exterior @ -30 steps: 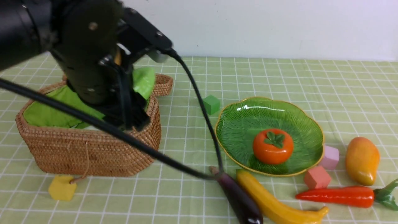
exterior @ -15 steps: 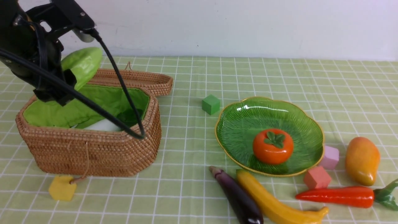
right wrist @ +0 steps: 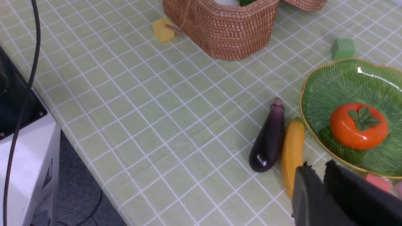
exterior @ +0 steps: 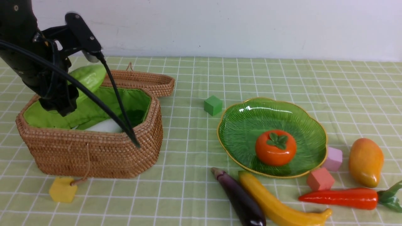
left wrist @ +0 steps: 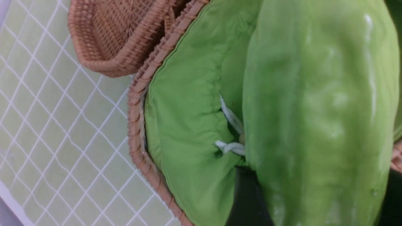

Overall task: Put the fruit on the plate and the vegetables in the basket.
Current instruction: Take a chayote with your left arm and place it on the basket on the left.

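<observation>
Glossy, bumpy plastic gourd (left wrist: 320,110) between the jaws. Below them, rough woven wicker basket (exterior: 94,153) with matt cloth lining (left wrist: 188,103).

Bright, even light falls from overhead on the tabletop (exterior: 251,72), leaving only soft, short shadows under the plate (exterior: 238,125) and the basket (exterior: 94,153). A white streak of glare sits on the plate's far side, and small highlights gleam on the persimmon (exterior: 275,147) and the eggplant (exterior: 241,201). The front view is sharp. In the left wrist view the gourd (left wrist: 317,110) looms close, soft and slightly smeared, with a pale sheen along its ridges. The right tool (right wrist: 315,169) is a dark, unfocused mass in its own view
</observation>
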